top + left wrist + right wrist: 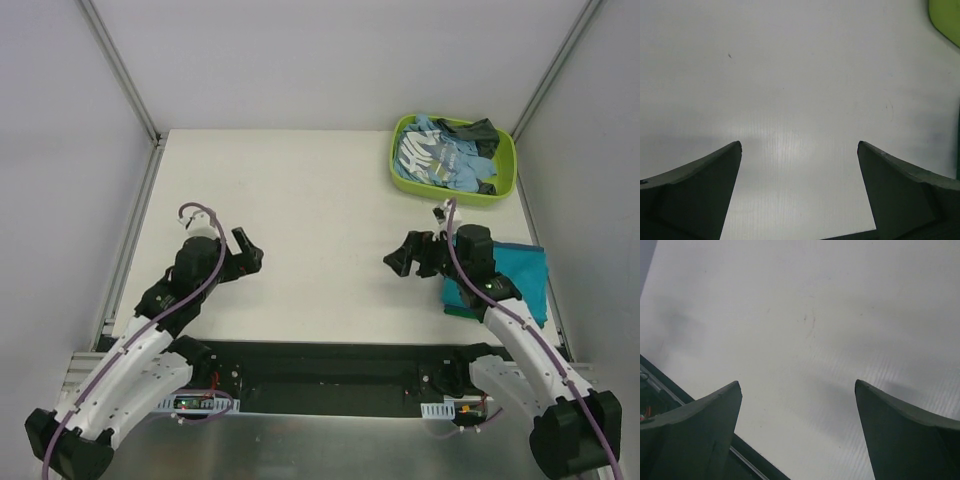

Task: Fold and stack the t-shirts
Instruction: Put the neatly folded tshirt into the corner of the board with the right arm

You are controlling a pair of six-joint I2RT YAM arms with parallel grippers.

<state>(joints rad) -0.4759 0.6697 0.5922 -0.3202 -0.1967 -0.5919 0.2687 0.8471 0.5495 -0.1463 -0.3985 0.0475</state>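
1. Gaping wide over the counter (320, 200), both the left jaws and the right jaws are seen holding nothing.
2. Behind the right jaws, beside that arm, folded t-shirts (525, 275) are stacked, teal on top.
3. Beyond the right jaws, crumpled t-shirts (432, 155) are heaped in a lime tub (452, 194).

The counter (320, 200) is white and matte, with a black strip (330, 365) running along its near edge. A lime-green tub (452, 196) sits in the far right corner. Against the right edge, closer to the near corner, lies a folded bright teal t-shirt (525, 275). A darker green t-shirt (458, 311) peeks out beneath it.
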